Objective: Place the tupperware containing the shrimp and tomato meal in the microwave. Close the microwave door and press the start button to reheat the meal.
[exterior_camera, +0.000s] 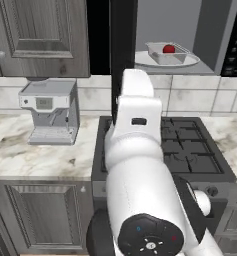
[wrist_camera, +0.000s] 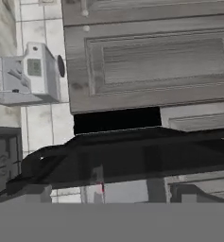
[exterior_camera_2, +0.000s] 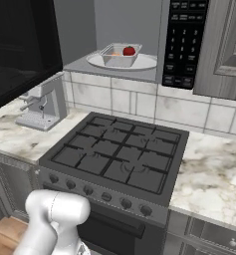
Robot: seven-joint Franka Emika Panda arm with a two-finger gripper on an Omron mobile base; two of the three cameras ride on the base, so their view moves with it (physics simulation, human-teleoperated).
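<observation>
One step looks finished from where I stand: the tupperware [exterior_camera_2: 120,55] sits inside the microwave [exterior_camera_2: 183,45] on a white plate [exterior_camera_2: 148,63], with the red tomato [exterior_camera_2: 129,50] and a bit of orange shrimp in it. Two steps seem left, shutting the door and pressing start. The microwave door [exterior_camera: 122,50] hangs wide open, swung out to the left above the stove [exterior_camera_2: 117,157], its dark panel edge-on in the left base view and close before the hand camera. The button strip [exterior_camera_2: 181,42] on the microwave's right side is untouched as far as I can judge. The white arm [exterior_camera: 137,165] reaches up toward the door. The tool's fingers I cannot make out, so whether they stand apart or together I cannot tell. A coffee machine [exterior_camera: 49,111] rests on the marble tabletop [exterior_camera: 35,152] at left
</observation>
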